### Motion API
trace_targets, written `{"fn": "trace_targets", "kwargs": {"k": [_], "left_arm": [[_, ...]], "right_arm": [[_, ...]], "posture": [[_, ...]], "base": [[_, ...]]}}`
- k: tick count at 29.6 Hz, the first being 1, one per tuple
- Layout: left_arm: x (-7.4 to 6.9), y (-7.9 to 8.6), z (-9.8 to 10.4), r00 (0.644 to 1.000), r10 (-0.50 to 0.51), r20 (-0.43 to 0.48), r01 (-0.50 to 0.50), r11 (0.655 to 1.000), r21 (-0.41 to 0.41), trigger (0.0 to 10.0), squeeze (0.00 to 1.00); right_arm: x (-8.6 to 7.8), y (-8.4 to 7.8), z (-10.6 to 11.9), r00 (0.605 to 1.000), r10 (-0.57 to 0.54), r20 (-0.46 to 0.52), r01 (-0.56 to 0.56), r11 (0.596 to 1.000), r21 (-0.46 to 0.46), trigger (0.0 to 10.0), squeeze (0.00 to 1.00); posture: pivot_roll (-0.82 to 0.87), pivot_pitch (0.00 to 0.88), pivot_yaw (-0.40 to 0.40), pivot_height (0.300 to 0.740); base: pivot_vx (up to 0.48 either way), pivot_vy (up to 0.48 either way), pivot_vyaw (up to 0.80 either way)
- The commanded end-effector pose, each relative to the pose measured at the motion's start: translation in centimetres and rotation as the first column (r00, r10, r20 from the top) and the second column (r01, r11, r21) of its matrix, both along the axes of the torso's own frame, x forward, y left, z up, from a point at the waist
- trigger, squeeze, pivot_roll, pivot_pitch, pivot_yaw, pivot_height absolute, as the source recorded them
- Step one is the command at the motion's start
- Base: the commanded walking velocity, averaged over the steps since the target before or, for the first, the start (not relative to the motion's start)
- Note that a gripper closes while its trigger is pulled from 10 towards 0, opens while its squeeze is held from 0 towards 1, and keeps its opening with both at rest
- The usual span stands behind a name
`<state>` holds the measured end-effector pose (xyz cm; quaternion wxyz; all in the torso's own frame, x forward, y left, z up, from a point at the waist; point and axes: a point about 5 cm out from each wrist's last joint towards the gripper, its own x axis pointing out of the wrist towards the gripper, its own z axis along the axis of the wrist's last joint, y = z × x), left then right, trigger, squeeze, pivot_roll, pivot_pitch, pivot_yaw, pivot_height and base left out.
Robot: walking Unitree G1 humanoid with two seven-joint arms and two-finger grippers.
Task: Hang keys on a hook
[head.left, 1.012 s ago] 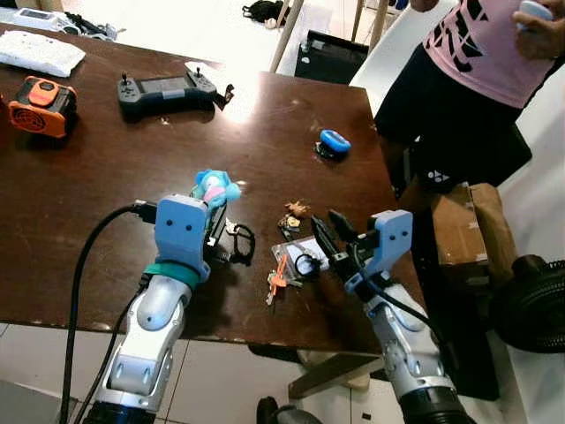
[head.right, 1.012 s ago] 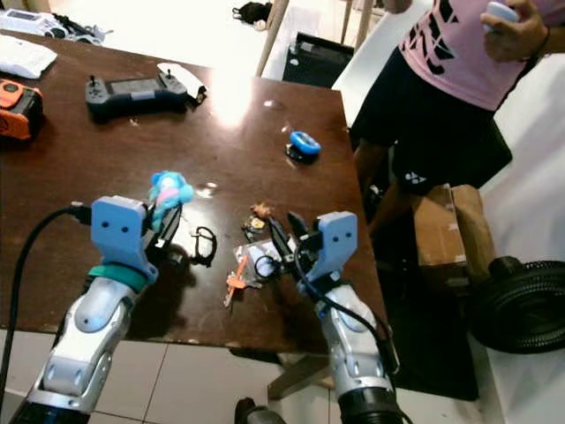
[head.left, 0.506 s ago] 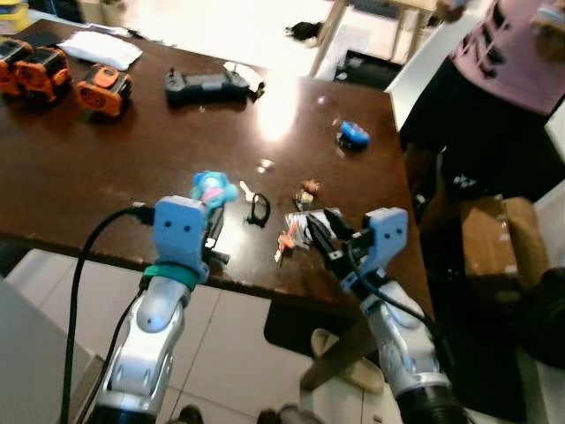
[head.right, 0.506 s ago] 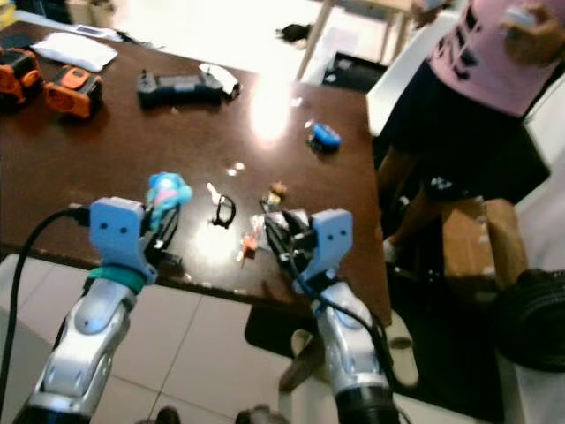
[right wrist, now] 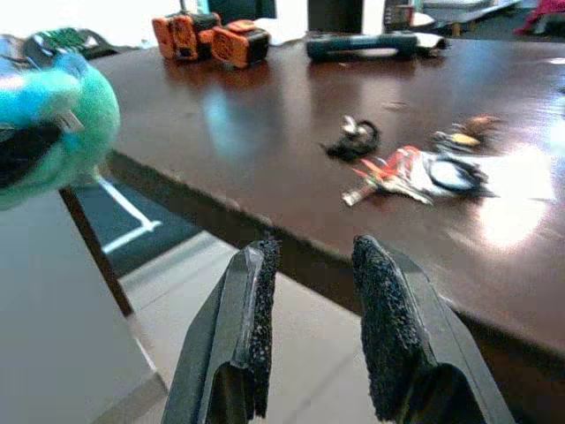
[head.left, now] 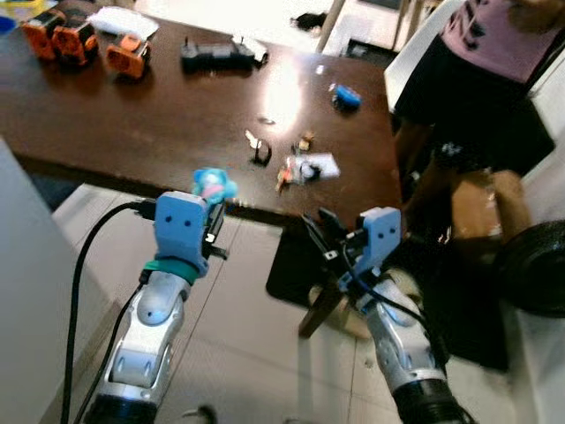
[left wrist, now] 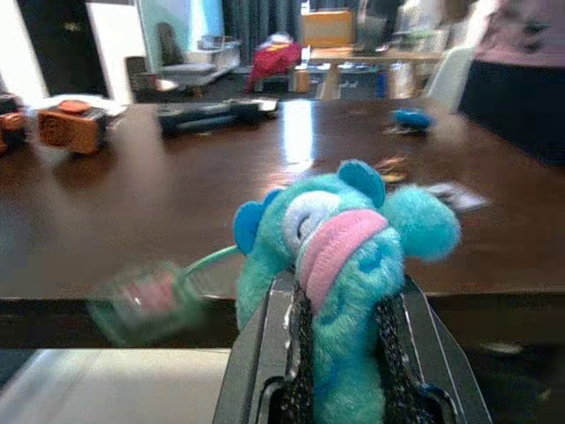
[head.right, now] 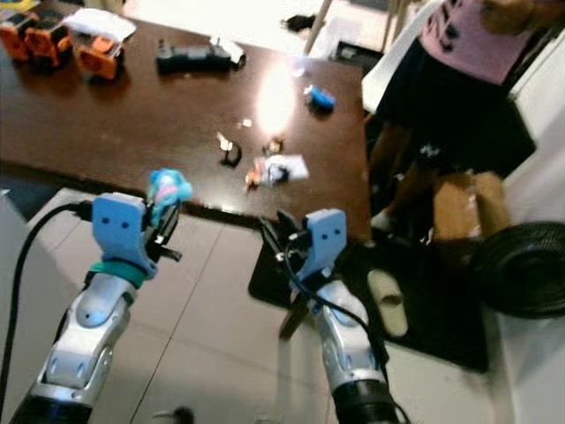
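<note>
Backed off from the table (head.left: 132,106), my left gripper (left wrist: 340,371) grips the plush keychain (left wrist: 340,256), right gripper (right wrist: 311,309) parted, empty; no hook visible ahead.

Plush toy (left wrist: 340,238) turquoise, pink snout; table (head.left: 132,115) dark brown.

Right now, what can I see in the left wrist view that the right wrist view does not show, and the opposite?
The left wrist view shows the left gripper shut on the turquoise plush keychain, seen from close, and a blurred green tag hanging beside it. The right wrist view shows the right gripper, open with nothing between its fingers, and the keys with an orange tag. Both show the brown table and the black controller.
</note>
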<state>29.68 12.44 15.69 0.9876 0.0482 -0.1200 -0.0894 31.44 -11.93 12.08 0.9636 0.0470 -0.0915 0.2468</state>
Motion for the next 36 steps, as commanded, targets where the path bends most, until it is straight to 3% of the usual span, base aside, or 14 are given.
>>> {"fn": "trace_targets", "kwargs": {"k": [1, 10, 18, 28, 36], "left_arm": [[-0.2, -0.2, -0.3, 1.0, -0.014, -0.006, 0.014, 1.0, 0.021, 10.0, 0.0], [-0.1, -0.2, -0.4, 0.999, 0.005, -0.045, -0.004, 1.0, 0.014, 10.0, 0.0], [0.4, -1.0, 2.2, 0.999, -0.021, 0.043, 0.019, 0.999, 0.046, 10.0, 0.0], [0.6, -1.6, 2.4, 0.999, -0.038, 0.011, 0.038, 0.999, 0.016, 10.0, 0.0], [0.3, -2.4, 1.9, 0.996, -0.09, 0.008, 0.089, 0.993, 0.075, 10.0, 0.0]], "right_arm": [[-0.2, -0.1, -0.6, 1.0, 0.004, -0.012, -0.004, 1.0, -0.017, 10.0, 0.0], [-0.3, 0.2, -0.4, 1.0, 0.028, 0.005, -0.028, 0.999, -0.037, 10.0, 0.0], [-0.3, 0.6, -0.3, 0.999, 0.045, 0.013, -0.044, 0.998, -0.04, 10.0, 0.0], [-0.6, 0.7, -0.7, 0.999, 0.046, 0.005, -0.045, 0.998, -0.037, 10.0, 0.0], [-0.7, 0.9, -0.8, 0.999, 0.046, -0.001, -0.046, 0.998, -0.031, 10.0, 0.0]], "posture": [[-0.07, 0.059, -0.087, 0.74], [-0.07, 0.059, -0.087, 0.74], [-0.07, 0.06, -0.085, 0.74], [-0.08, 0.066, -0.074, 0.74], [-0.08, 0.072, -0.067, 0.74]], "base": [[0.0, 0.0, 0.0], [0.0, 0.0, 0.62], [0.0, 0.0, 0.79], [0.0, 0.0, 0.79], [0.0, 0.0, 0.79]]}}
